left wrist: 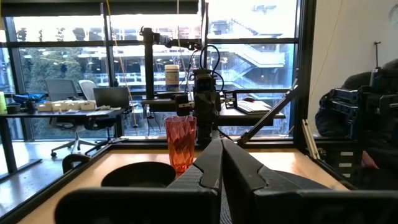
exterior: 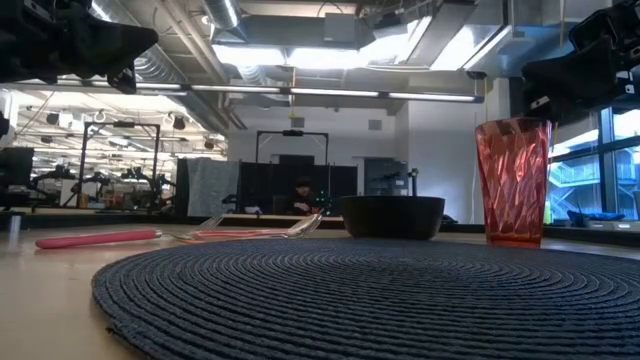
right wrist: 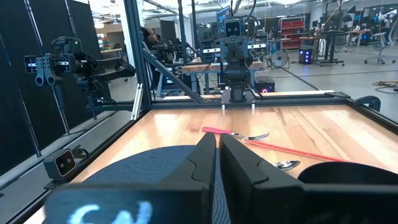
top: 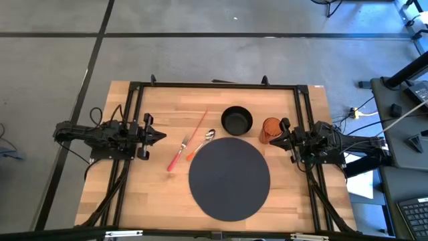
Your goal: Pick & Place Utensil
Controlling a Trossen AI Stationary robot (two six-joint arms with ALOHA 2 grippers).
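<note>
Both arms hang back at the table's [top: 134, 194] sides, above the wood. The left gripper [top: 160, 136] hovers over the left edge with its fingers [left wrist: 208, 163] pressed together and nothing between them. The right gripper [top: 275, 138] sits by the right edge, just beside the red cup [top: 270, 130], its fingers [right wrist: 205, 155] likewise closed on nothing.

Between them a round dark mat [top: 229, 178] covers the near middle of the table. The utensils lie to its upper left: a fork [top: 179, 152] with a pink handle, tines pointing away from the mat, and a spoon [top: 200, 144] with an orange handle, its bowl close to the mat's rim. A thin orange stick [top: 197, 127] lies slanted next to them, running close by the fork. A black bowl [top: 237, 120] stands just beyond the mat, with the cup to its right, the two near but apart.

From table height the fork's handle [exterior: 97, 239] rests flat on the wood.
</note>
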